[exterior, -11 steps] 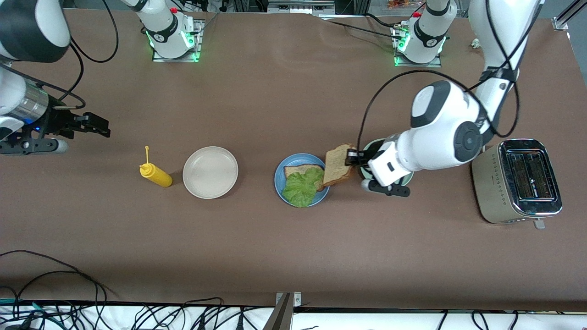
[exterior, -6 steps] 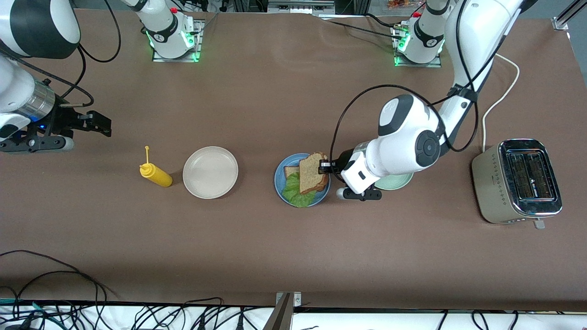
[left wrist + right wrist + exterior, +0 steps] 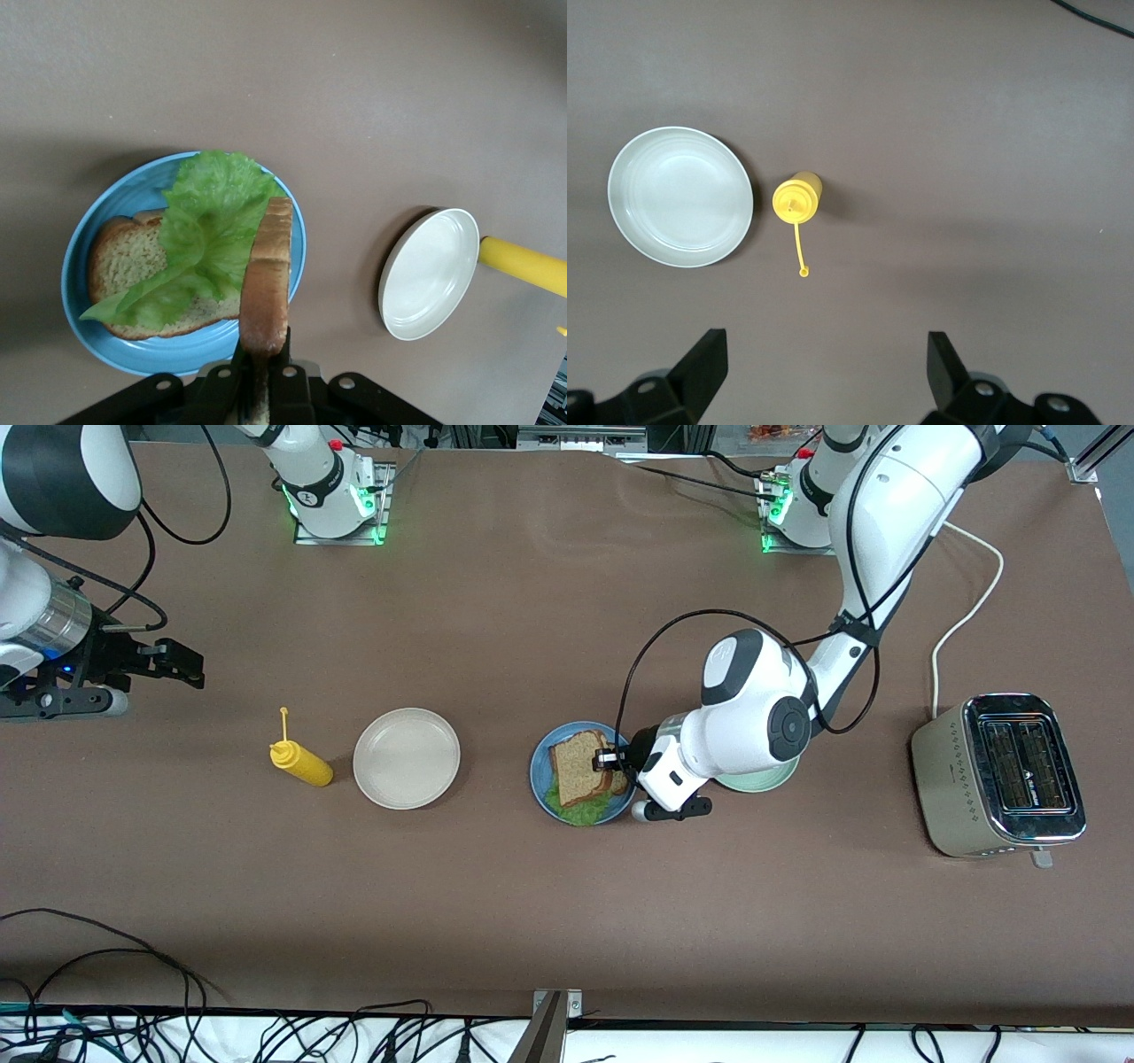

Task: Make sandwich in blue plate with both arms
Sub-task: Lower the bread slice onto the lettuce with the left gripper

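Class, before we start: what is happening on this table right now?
The left gripper is shut on a brown bread slice, holding it over the round blue plate, where another bread slice lies under a crinkly green lettuce leaf. The right gripper waits open toward the right arm's end of the table, above a yellow squeeze bottle and beige plate.

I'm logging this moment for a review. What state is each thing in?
Left gripper: shut on the top bread slice, over the blue plate.
Lettuce: lying on the bottom slice.
Right gripper: open, waiting.
Beige plate: empty.
Mustard bottle: standing, cap on.
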Robot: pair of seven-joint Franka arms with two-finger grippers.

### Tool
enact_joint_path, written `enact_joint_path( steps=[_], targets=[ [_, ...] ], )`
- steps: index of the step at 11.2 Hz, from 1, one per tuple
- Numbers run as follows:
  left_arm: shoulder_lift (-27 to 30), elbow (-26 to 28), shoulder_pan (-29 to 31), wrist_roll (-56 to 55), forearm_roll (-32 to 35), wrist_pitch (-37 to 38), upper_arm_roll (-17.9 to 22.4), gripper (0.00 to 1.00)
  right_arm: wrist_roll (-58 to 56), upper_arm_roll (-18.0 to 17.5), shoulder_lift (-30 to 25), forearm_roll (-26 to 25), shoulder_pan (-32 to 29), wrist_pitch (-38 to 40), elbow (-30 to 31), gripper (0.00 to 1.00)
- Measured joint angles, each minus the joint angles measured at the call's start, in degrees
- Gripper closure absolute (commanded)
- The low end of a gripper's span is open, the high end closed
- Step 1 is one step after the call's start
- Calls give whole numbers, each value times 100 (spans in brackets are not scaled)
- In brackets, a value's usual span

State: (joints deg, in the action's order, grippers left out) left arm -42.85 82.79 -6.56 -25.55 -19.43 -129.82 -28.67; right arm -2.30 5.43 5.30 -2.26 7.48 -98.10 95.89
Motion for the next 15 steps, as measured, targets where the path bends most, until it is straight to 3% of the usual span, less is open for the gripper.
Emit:
enact_joint_path(
  steps=[4,5,6,8,9,12,13,15],
  targets=[
    [-192,-6,-24,-3,0,-193,-1,100,-240,39,0,0,0,9,1,0],
    [-203,-6,-26,-3,0,-193,-1,83,-337,85,0,0,-2,9,1,0],
    [-207,-5,-27,-3,0,-188,-1,75,-379,108,0,0,-7,9,1,0],
    [-214,-1,-27,-6,0,-182,-1,49,-409,114,0,0,-8,9,1,0],
    [-215,1,-27,-6,0,-172,-1,45,-415,113,0,0,-8,9,1,0],
    [-215,1,-17,-5,0,-92,5,18,-435,114,0,0,-8,9,1,0],
    [-214,1,-5,-5,0,-82,6,0,-457,114,0,0,-8,9,1,0],
    [-205,-7,10,-5,0,-39,7,0,-484,114,0,0,-8,9,2,0]
  ],
)
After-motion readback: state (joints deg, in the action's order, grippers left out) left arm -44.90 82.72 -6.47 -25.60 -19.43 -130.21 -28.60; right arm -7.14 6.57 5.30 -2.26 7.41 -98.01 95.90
